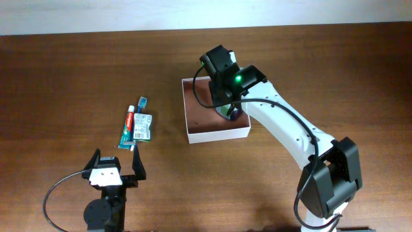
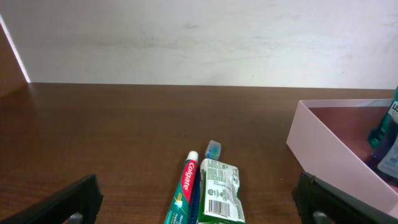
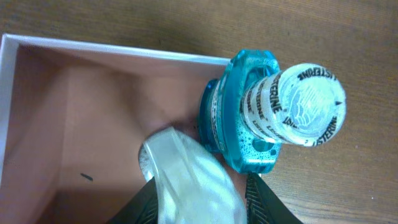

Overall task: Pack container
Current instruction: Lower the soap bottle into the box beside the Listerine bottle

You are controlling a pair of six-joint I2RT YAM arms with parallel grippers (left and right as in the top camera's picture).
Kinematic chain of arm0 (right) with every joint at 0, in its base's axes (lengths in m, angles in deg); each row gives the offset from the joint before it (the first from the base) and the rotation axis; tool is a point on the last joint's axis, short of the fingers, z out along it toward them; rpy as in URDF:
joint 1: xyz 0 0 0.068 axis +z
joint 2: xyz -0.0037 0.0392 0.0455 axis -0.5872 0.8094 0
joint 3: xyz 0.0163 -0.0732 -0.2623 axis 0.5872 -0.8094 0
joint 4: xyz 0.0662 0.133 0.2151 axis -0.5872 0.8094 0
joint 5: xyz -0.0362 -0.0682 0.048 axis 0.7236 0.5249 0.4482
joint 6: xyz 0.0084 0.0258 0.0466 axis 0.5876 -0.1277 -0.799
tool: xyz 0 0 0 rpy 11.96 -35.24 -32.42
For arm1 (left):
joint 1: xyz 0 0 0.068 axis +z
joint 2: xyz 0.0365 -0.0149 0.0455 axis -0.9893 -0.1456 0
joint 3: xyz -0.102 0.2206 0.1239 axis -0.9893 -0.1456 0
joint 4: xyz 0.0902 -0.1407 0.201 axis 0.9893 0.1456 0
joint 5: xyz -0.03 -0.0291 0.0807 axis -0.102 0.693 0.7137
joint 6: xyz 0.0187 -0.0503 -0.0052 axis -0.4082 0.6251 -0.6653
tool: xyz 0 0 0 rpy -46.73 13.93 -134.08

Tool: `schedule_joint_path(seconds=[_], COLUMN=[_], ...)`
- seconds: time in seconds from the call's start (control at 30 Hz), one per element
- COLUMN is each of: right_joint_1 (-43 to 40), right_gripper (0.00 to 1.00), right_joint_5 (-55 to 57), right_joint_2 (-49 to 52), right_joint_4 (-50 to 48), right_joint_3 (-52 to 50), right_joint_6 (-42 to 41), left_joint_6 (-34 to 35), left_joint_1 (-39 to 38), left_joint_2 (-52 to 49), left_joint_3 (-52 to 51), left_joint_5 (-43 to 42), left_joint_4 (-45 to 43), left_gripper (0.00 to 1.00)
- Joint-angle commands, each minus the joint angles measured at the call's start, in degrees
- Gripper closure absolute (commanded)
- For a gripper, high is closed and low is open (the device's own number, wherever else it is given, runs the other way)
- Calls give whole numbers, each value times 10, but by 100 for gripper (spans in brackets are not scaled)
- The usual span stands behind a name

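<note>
The container (image 1: 215,136) is a shallow square box with white walls and a reddish-brown inside; it also shows in the right wrist view (image 3: 93,45) and the left wrist view (image 2: 329,155). My right gripper (image 1: 230,104) hangs over its right side. In the right wrist view this gripper (image 3: 199,202) is partly open around a translucent white object (image 3: 186,180). A blue Listerine bottle (image 3: 273,106) with a white wrapped cap stands right beside it, at the container's edge. My left gripper (image 1: 117,165) is open and empty near the front left.
A Colgate toothpaste tube (image 1: 127,127), a green packet (image 1: 143,127) and a blue toothbrush (image 1: 141,102) lie together on the wooden table left of the container, just ahead of my left gripper (image 2: 202,208). The right arm's base (image 1: 290,231) stands at the front right.
</note>
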Motion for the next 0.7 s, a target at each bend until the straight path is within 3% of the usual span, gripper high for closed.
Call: schedule_joint_path(seconds=[0.0, 0.67], right_joint_1=[2, 2], right_gripper=[64, 64], right_joint_5=[16, 16], right_joint_2=[-6, -6], right_joint_4=[12, 39], right_joint_3=[1, 1], right_joint_6=[-5, -2], left_joint_6=[-9, -9], left_joint_1=[-2, -2], left_joint_2=[5, 5], left_joint_3=[-4, -4], left_joint_5=[-8, -8], left_joint_4=[-2, -2], left_gripper=[1, 1])
